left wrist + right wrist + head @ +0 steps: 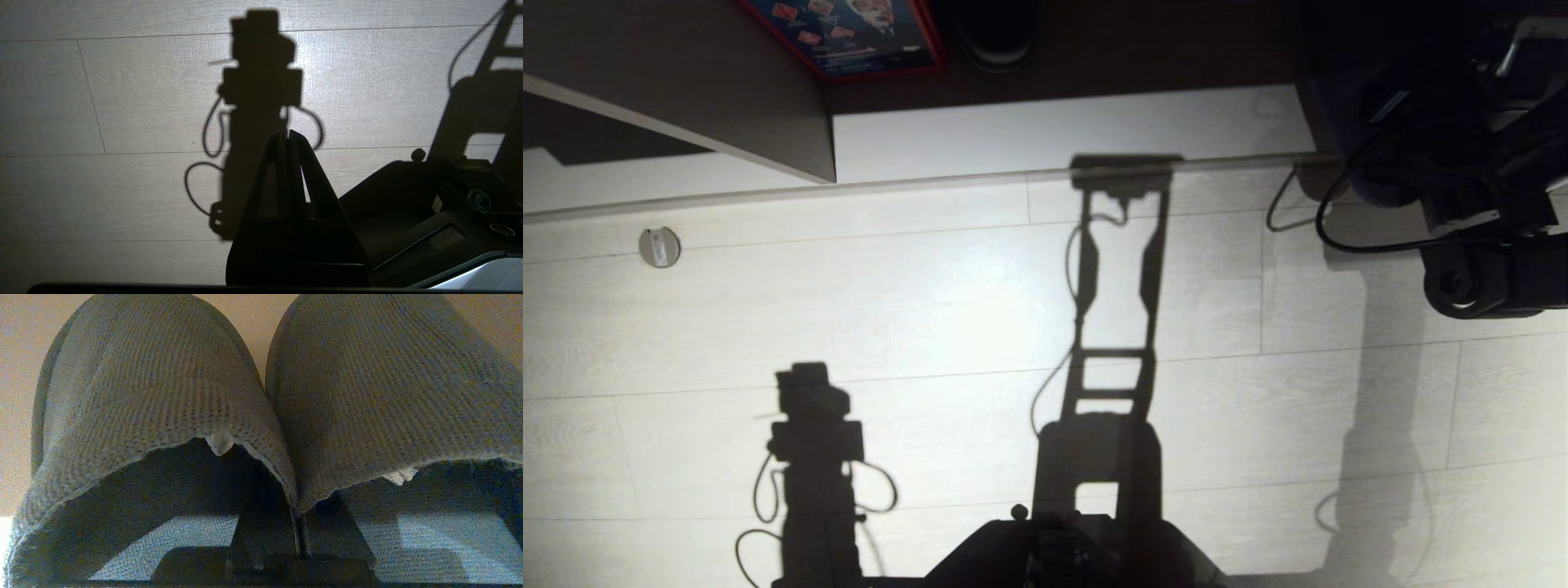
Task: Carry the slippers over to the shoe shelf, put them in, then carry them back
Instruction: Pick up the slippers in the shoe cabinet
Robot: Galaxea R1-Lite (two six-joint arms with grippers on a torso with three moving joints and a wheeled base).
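Observation:
The two grey-blue woven slippers [155, 375] [388, 375] lie side by side, toes away from the camera, on a pale wooden board [16, 396]. My right gripper [297, 522] is shut on their two touching inner edges, with one dark finger [261, 514] inside each slipper. In the head view the right arm [1486, 204] reaches into the dark top right corner, and the slippers are hidden there. The shoe shelf [1054, 131] shows as a pale board under a dark recess with a slanted divider [686, 98]. My left gripper [287, 136] hangs shut and empty above the floor.
A red-edged blue box [849, 33] and a dark shoe [996, 37] sit in the recess at the back. A round metal stop [659, 247] is fixed to the pale plank floor [931, 310]. My base [1062, 555] shows at the bottom edge.

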